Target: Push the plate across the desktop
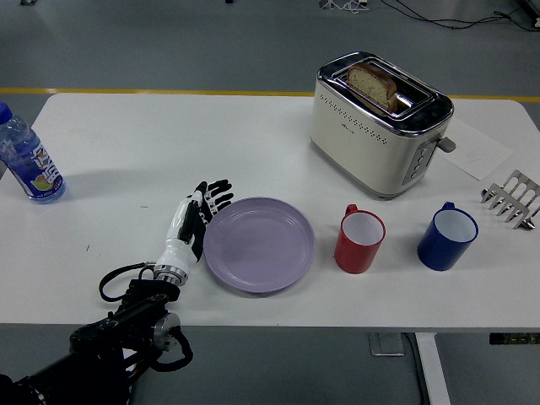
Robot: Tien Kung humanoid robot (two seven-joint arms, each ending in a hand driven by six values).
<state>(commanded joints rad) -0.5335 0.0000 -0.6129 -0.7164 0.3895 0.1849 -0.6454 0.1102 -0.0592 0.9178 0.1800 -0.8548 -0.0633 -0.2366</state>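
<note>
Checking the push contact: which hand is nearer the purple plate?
Left. The left hand lies flat on the table against the purple plate at its left rim, fingers extended. The right hand is not in view.

We see a white surface [253, 135] with rounded corners standing on a grey floor [169, 42]. A yellow line [126, 91] runs across the floor just behind its far edge, and black cables [456, 15] trail at the upper right. Light is even.
</note>
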